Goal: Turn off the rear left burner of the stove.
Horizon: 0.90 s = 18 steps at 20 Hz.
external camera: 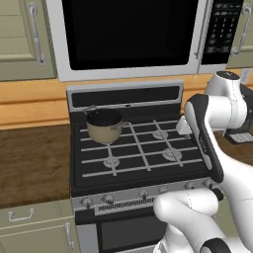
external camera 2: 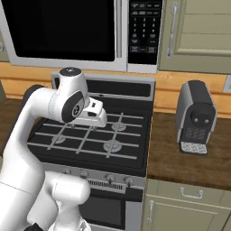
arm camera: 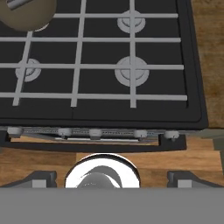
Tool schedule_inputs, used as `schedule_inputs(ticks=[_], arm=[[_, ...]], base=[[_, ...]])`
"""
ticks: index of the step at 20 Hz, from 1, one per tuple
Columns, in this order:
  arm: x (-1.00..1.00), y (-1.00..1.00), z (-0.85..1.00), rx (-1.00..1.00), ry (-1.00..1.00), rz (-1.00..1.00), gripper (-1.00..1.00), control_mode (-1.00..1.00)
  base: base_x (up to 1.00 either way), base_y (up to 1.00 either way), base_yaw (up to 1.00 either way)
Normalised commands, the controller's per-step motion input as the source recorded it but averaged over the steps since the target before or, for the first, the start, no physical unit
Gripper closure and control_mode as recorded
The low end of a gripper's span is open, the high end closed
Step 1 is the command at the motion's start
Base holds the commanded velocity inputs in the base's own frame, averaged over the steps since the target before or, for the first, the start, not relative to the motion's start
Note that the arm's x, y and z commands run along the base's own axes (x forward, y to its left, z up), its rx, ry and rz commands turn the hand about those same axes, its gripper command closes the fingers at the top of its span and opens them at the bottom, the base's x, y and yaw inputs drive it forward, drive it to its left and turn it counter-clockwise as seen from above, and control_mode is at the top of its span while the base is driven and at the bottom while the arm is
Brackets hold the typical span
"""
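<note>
From the left base view, my arm reaches over the right side of the stove (external camera: 143, 148), while the tan saucepan (external camera: 104, 126) sits on the rear left burner well to the left of my hand. From the right base view, my hand hangs above the grates, with the coffee machine (external camera 2: 195, 117) far off to its right on the wooden counter (external camera 2: 189, 158). In the hand view my pincer (arm camera: 109, 179) stands released (both dark tips spread wide at the bottom), the knobs (arm camera: 94, 132) lie just beyond the tips, and the saucepan covers the rear left burner (arm camera: 40, 27) at the far upper left.
</note>
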Motion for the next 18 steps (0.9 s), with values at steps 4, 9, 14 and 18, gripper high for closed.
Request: schedule_inputs(ticks=[4, 9, 14, 18], arm=[[-0.14, 0.11, 0.00, -0.03, -0.01, 0.03, -1.00, -1.00], [-0.41, 0.79, -0.08, -0.23, -0.02, 0.21, -1.00, -1.00], [-0.51, 0.99, -0.15, -0.20, -0.01, 0.21, -1.00, -1.00], [-0.44, 1.00, -0.22, -0.14, 0.00, 0.22, -1.00, -1.00]], base=[[0.00, 0.00, 0.00], [0.00, 0.00, 0.00], [0.00, 0.00, 0.00], [0.00, 0.00, 0.00]])
